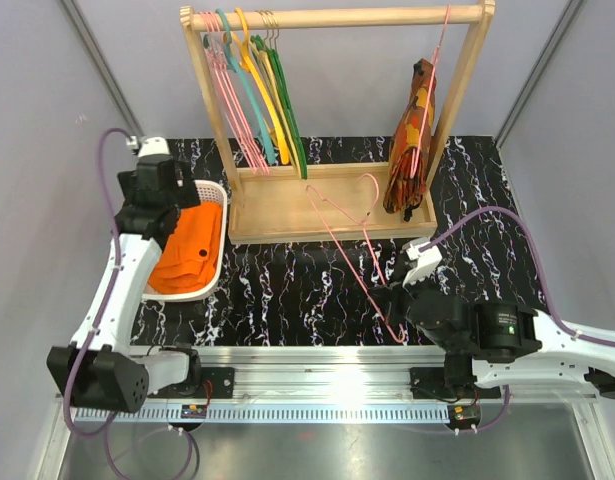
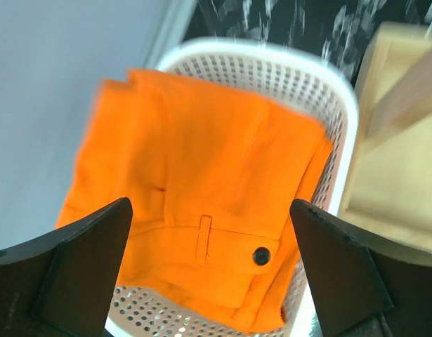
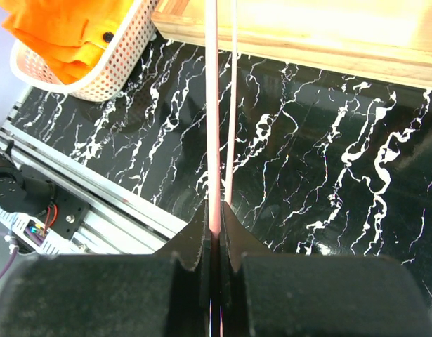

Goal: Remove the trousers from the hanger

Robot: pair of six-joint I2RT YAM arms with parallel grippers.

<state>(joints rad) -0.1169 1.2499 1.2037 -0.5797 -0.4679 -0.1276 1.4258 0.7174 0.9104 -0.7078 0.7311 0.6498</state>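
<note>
In the white basket (image 2: 272, 53) on the left lie the trousers (image 2: 216, 161): soft, light, floppy (waistband near the button (image 2: 261, 256) probably the firmest pinch; view blurred). The left gripper (image 2: 210, 225) hangs wide above them; the right gripper (image 3: 216, 219) clamps the bare hanger (image 3: 211, 105), thin stiff wire.
</note>
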